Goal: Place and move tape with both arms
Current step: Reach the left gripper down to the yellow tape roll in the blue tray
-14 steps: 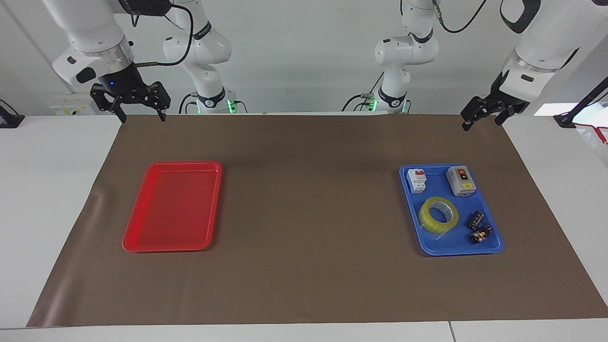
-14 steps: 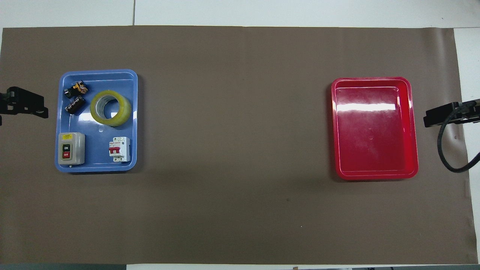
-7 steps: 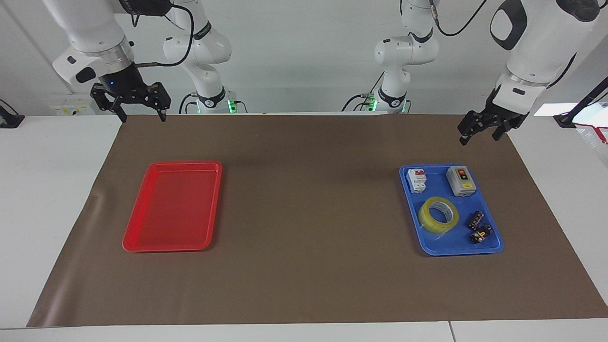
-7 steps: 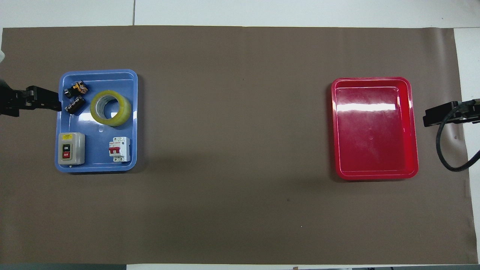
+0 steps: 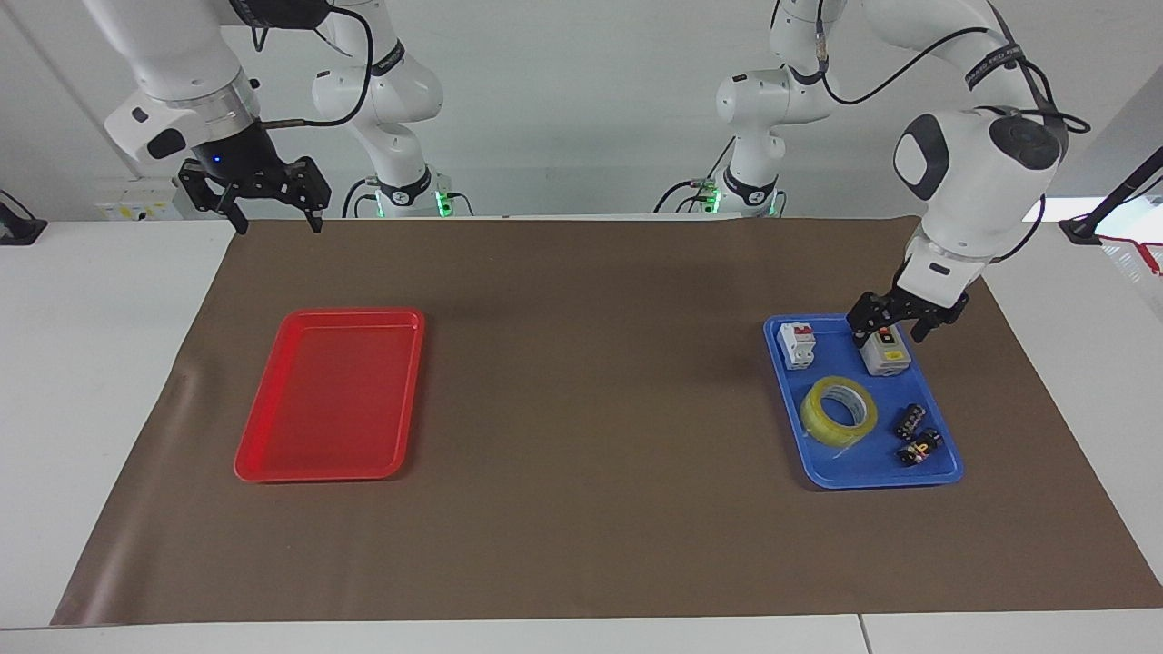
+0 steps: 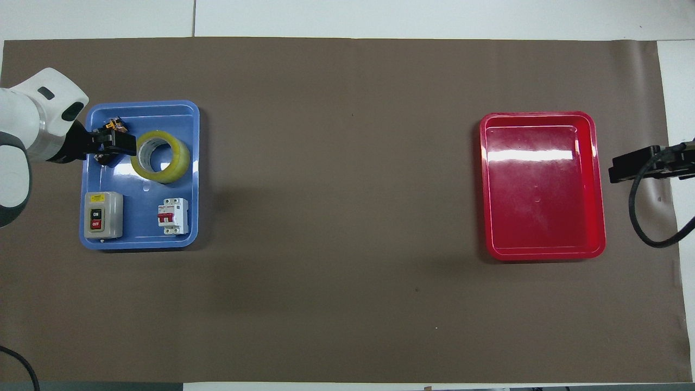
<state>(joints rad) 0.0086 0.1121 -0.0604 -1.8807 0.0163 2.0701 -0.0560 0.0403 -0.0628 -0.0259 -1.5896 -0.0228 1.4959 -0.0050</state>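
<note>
The tape [image 5: 839,411], a yellow roll with a white core, lies flat in the blue tray [image 5: 822,477] at the left arm's end of the table. It also shows in the overhead view [image 6: 161,156]. My left gripper [image 5: 889,338] is open and empty, raised over the blue tray, above the small black parts; in the overhead view the left gripper [image 6: 122,146] sits beside the tape. My right gripper [image 5: 278,225] is open and empty, raised over the mat's edge beside the red tray, and the arm waits there; the right gripper [image 6: 624,168] also shows in the overhead view.
The blue tray [image 6: 141,244] also holds a grey switch box [image 6: 103,215], a white circuit breaker [image 6: 173,215] and small black parts [image 5: 918,436]. An empty red tray [image 5: 273,472] lies toward the right arm's end. The lower parts of my own two arms [image 5: 404,195] stand at the robots' table edge.
My left arm has swung in from the mat's edge and come down over the blue tray, beside the tape. My right gripper has hardly moved.
</note>
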